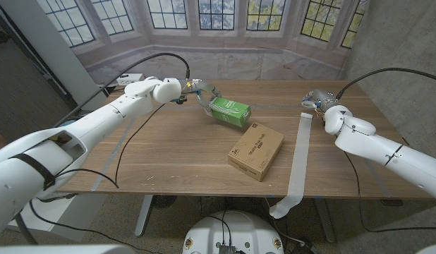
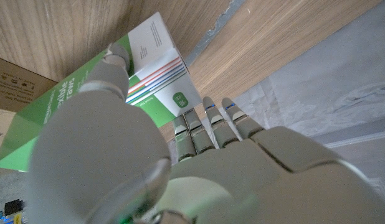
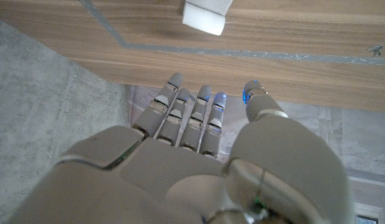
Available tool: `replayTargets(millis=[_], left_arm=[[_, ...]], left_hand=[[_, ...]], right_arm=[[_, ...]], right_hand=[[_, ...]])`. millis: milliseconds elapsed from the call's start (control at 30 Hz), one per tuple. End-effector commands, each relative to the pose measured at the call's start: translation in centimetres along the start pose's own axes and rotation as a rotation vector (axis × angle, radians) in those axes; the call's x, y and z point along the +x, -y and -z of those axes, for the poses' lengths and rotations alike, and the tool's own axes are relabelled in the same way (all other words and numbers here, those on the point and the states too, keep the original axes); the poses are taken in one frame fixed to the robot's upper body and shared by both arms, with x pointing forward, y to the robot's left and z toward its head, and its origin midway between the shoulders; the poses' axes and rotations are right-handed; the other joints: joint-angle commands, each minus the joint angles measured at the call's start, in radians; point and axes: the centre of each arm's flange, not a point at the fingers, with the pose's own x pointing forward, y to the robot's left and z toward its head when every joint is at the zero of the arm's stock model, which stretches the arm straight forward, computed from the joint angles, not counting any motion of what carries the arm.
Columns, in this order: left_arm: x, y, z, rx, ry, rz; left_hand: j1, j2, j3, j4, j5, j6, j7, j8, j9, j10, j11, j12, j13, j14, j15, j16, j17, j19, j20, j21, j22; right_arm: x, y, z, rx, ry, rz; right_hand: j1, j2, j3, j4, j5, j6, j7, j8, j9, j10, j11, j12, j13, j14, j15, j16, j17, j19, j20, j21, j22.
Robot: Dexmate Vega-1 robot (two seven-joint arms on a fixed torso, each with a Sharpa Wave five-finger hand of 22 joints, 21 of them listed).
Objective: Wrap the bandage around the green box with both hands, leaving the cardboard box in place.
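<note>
1. Left hand (image 1: 193, 90) grips the far end of the green box (image 1: 228, 111), tilted, mid-table toward the far edge.
2. Right hand (image 1: 318, 99) holds nothing, fingers apart, near the far right corner, just beyond the bandage (image 1: 300, 152).
3. Bandage runs off the near edge; cardboard box (image 1: 255, 149) lies mid-table.

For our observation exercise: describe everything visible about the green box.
The green box is a small carton, green with white lettering and a white end panel with coloured stripes. It is held over the wooden table, tilted, behind the cardboard box. The left robot hand grips one end, thumb on its green face.
</note>
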Motion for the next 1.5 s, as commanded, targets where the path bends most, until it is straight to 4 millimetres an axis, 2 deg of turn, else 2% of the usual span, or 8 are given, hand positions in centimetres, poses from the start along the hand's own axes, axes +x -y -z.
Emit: replayTargets(millis=[33, 233, 367, 767, 1500], left_arm=[[0.0, 0.1, -0.4, -0.012, 0.003, 0.005], [-0.1, 0.1, -0.5, -0.021, 0.0, 0.005], [-0.1, 0.1, -0.6, -0.026, 0.0, 0.007], [0.1, 0.1, -0.9, -0.034, -0.005, 0.006], [0.2, 0.5, -0.7, -0.048, -0.007, 0.014]], left_hand=[[0.0, 0.052, 0.009, 0.007, 0.0, 0.118, -0.02, 0.006, 0.005, 0.038, -0.034, 0.002, 0.004, 0.008, -0.007, -0.002, 0.005, -0.002, -0.001, -0.004, 0.004], [0.0, 0.053, 0.01, 0.007, 0.0, 0.121, -0.02, 0.008, 0.004, 0.042, -0.034, 0.003, 0.006, 0.01, -0.008, -0.002, 0.005, -0.003, 0.0, -0.004, 0.004], [-0.001, 0.054, 0.01, 0.007, 0.0, 0.122, -0.019, 0.01, 0.004, 0.043, -0.034, 0.003, 0.007, 0.013, -0.008, -0.001, 0.005, -0.003, 0.0, -0.004, 0.004], [-0.003, 0.056, 0.012, 0.008, 0.0, 0.126, -0.02, 0.013, 0.004, 0.046, -0.034, 0.003, 0.01, 0.013, -0.009, -0.002, 0.006, -0.003, 0.0, -0.004, 0.004], [-0.006, 0.06, 0.014, 0.008, -0.001, 0.127, -0.023, 0.017, 0.003, 0.049, -0.035, 0.001, 0.016, 0.015, -0.01, -0.004, 0.006, -0.002, 0.0, -0.004, 0.004]], right_arm=[[0.9, 0.0, -0.2, -0.114, -0.014, 0.039], [1.7, -0.6, 0.1, -0.148, -0.016, 0.038], [2.0, -1.1, 0.4, -0.168, -0.017, 0.041], [3.1, -2.0, 0.9, -0.23, -0.021, 0.01], [3.9, -3.6, 1.4, -0.294, -0.029, -0.03]], right_hand=[[0.038, -0.011, -0.004, 0.007, 0.004, 0.043, -0.005, 0.011, 0.003, 0.04, -0.008, 0.013, 0.004, 0.045, -0.122, 0.014, 0.006, 0.027, -0.04, 0.01, 0.004], [0.079, -0.029, -0.015, 0.009, 0.006, 0.088, -0.014, 0.019, 0.004, 0.092, -0.029, 0.025, 0.006, 0.086, -0.144, 0.022, 0.008, 0.055, -0.049, 0.013, 0.004], [0.097, -0.035, -0.022, 0.011, 0.007, 0.109, -0.016, 0.021, 0.005, 0.111, -0.032, 0.029, 0.007, 0.114, -0.154, 0.03, 0.011, 0.07, -0.055, 0.015, 0.005], [0.14, -0.048, -0.024, 0.005, 0.01, 0.117, -0.02, 0.017, 0.006, 0.116, -0.03, 0.025, 0.009, 0.13, -0.165, 0.03, 0.012, 0.083, -0.063, 0.014, 0.005], [0.181, -0.053, -0.034, 0.014, 0.012, 0.144, -0.023, 0.016, 0.006, 0.152, -0.035, 0.035, 0.015, 0.169, -0.178, 0.042, 0.021, 0.098, -0.072, 0.013, 0.006]])
